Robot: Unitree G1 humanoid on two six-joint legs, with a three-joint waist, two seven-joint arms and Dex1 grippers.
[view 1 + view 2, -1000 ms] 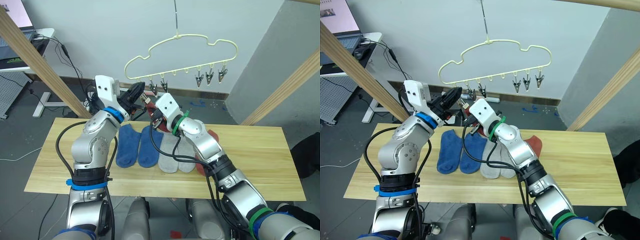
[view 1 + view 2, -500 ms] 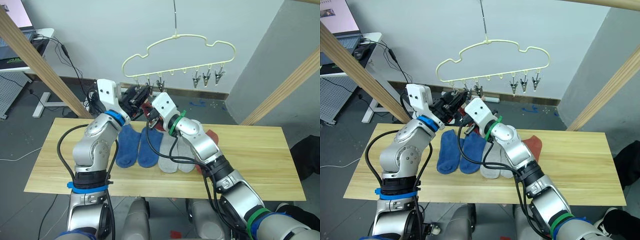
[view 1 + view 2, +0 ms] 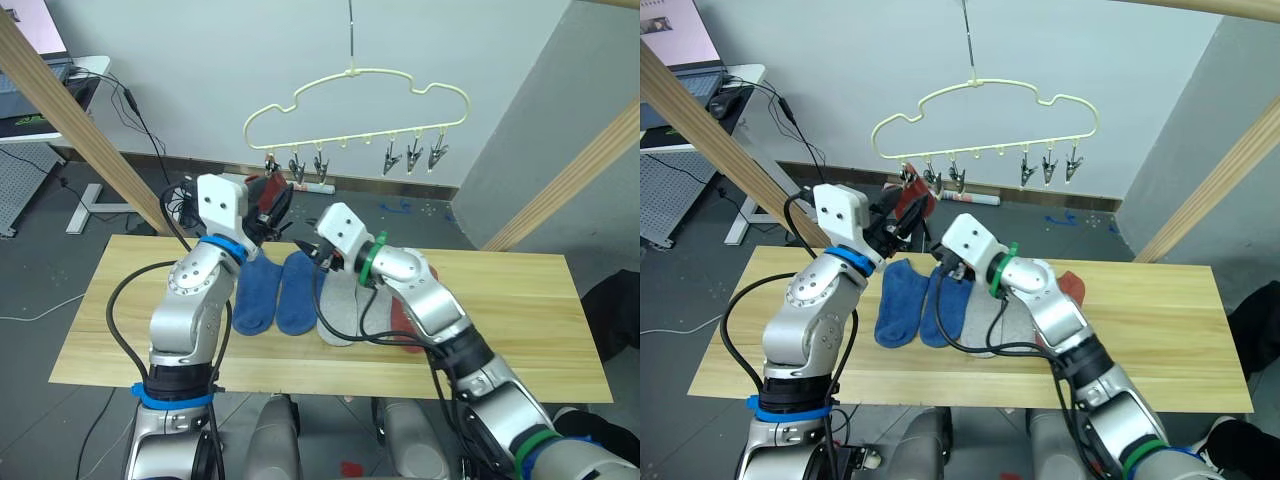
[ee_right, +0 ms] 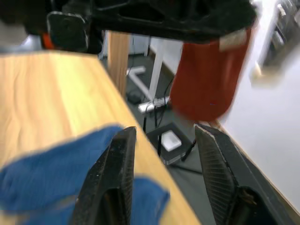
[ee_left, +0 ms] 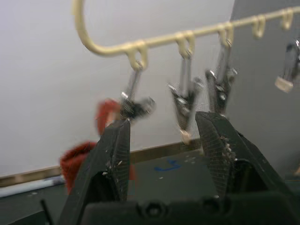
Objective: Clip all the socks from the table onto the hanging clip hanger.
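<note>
I see a rust-red knit sock (image 3: pixel 908 198) hanging from the pale-yellow wire clip hanger's (image 3: pixel 985 97) end clip, half hidden behind my spread-jawed left gripper (image 5: pixel 164 140); the right gripper (image 4: pixel 166 176) also gapes empty.

A long light-wood plank counter (image 3: pixel 520 310) spans the lower middle of the head view. Near its centre lie two blue socks (image 3: pixel 275 291) side by side, two light grey socks (image 3: pixel 342 312) just right of them, and a rust-red sock (image 3: pixel 1070 287) further right, partly hidden.
</note>
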